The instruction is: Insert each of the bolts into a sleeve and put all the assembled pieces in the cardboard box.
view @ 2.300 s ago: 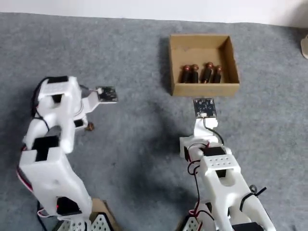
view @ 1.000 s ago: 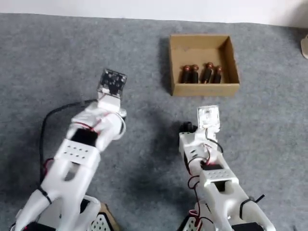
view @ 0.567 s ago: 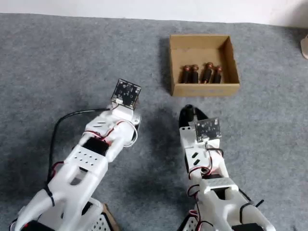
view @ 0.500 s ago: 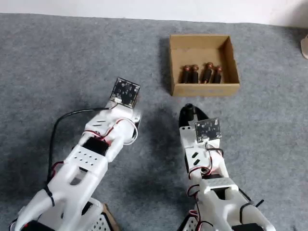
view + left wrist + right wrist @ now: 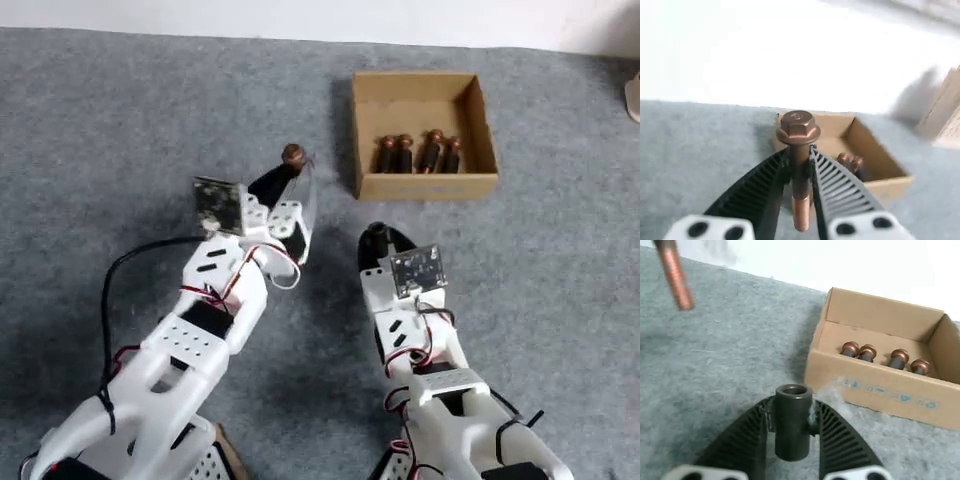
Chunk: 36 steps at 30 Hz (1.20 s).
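Observation:
My left gripper (image 5: pixel 799 167) is shut on a copper bolt (image 5: pixel 798 150), held upright with its hex head up; in the high view the bolt (image 5: pixel 292 155) is raised left of the cardboard box (image 5: pixel 415 185). My right gripper (image 5: pixel 791 422) is shut on a dark sleeve (image 5: pixel 791 422), upright with its open bore facing up; from above the sleeve (image 5: pixel 376 238) sits below the box's front wall. The bolt's shank (image 5: pixel 674 272) hangs to the side of the sleeve, apart from it. Several assembled pieces (image 5: pixel 418 153) lie in a row inside the box (image 5: pixel 880 385).
Grey carpet (image 5: pixel 150 110) covers the table. A pale wall runs along the far edge. A light object (image 5: pixel 633 98) sits at the right edge, past the box.
The left arm swung from the left side toward the middle and lifted the bolt up beside the box. The right arm rose a little with the sleeve.

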### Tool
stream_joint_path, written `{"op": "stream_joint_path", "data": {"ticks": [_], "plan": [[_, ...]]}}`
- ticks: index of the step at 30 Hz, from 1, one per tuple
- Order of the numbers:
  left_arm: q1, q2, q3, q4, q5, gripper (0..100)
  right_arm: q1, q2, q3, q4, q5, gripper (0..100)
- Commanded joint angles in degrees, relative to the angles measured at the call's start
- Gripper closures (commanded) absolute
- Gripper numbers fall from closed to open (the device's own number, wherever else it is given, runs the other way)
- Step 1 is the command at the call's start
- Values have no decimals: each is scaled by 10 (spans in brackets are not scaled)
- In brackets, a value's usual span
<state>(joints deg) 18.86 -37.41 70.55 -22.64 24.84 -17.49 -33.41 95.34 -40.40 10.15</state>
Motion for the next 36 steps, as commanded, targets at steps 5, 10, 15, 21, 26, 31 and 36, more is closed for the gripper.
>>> {"op": "stream_joint_path", "data": {"ticks": [5,10,15,21,26,31,36], "plan": [[-19,-19,8,-23,196,994,-45,-12,71,3,7,993],[5,-18,27,-25,194,994,-57,-15,71,2,7,993],[25,-17,28,-22,194,995,-82,-15,71,3,7,993],[59,-18,26,-11,135,995,-86,-13,71,3,7,993],[64,-18,39,4,100,995,-78,-16,72,1,7,993],[74,-17,46,14,84,994,-79,-16,73,1,6,993],[74,-17,50,11,83,994,-80,-16,73,2,4,993]]}}
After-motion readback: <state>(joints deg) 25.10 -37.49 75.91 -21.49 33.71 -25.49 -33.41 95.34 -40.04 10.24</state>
